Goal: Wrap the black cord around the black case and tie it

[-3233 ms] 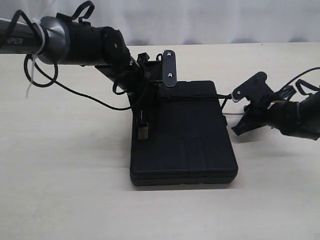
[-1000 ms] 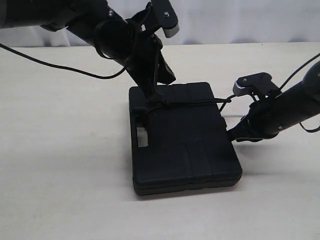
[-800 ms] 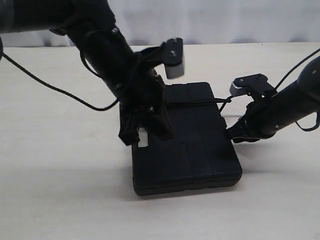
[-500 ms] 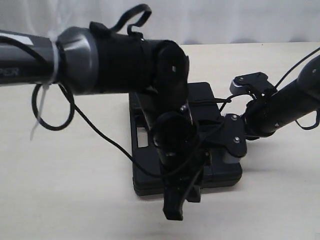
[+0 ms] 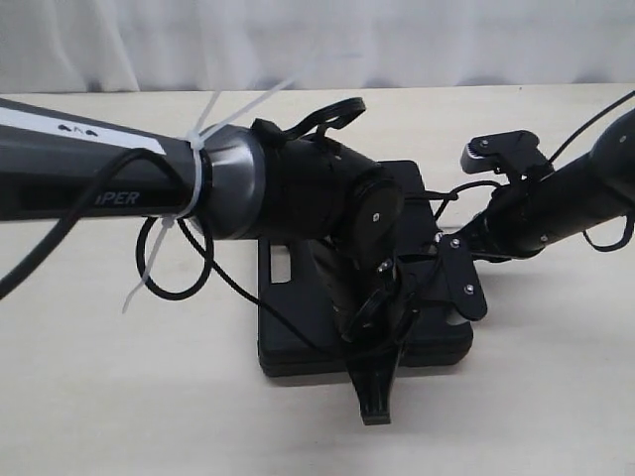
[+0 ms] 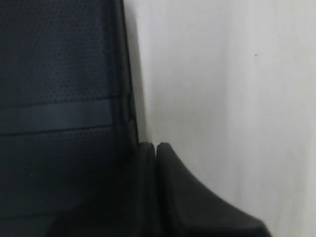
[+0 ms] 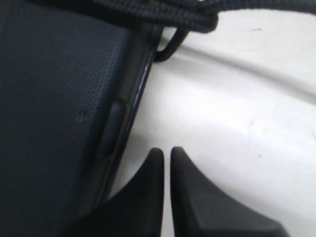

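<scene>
Black on black over here: the left gripper (image 6: 156, 148) has its fingers pressed together with nothing showing between them, its tips right at the edge of the black case (image 6: 59, 74), over the pale table (image 6: 222, 74). The right gripper (image 7: 167, 150) is nearly closed too, with only a sliver between its tips, just beside the case's side. The black cord (image 7: 187, 17) lies knotted across the case a little beyond those tips. White letters "PER" read on the left arm (image 5: 99, 188).

left gripper (image 6: 156, 147) jaws together, right gripper (image 7: 167, 151) jaws nearly touching
</scene>
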Controlling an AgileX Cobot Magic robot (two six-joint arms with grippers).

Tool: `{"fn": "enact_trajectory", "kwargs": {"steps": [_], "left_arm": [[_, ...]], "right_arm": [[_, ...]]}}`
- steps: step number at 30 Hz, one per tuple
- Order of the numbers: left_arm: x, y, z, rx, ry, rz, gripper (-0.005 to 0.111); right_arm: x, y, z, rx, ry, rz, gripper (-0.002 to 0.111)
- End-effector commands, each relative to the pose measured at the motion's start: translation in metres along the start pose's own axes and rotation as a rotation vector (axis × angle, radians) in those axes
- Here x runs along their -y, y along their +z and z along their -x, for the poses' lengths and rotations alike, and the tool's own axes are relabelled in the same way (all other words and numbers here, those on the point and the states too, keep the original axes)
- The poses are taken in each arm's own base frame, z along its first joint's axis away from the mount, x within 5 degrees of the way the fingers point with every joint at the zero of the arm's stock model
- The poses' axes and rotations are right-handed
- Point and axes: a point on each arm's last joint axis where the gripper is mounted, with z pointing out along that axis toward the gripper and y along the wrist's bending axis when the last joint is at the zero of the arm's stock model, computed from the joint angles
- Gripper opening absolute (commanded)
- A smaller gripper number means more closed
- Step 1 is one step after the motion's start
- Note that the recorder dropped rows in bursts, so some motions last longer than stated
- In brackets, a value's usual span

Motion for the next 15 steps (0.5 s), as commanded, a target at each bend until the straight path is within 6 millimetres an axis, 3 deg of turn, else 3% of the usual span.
{"fn": "enact_trajectory", "kwargs": {"steps": [1,8,15], "left_arm": [[-0.008,0.0,-0.002,-0.009,-0.015,0.075,0.0],[-0.007,0.0,-0.001,-0.004,-0.019,0.072,0.0],[-0.011,-0.001,-0.003,-0.022,0.021,0.11,0.0]], "right_arm": [[0.004,0.012,0.003,0.019,0.07,-0.004,0.004],[0.005,0.034,0.018,0.021,0.1,0.055,0.004],[-0.039,0.051,0.034,0.029,-0.036,0.124,0.004]]}}
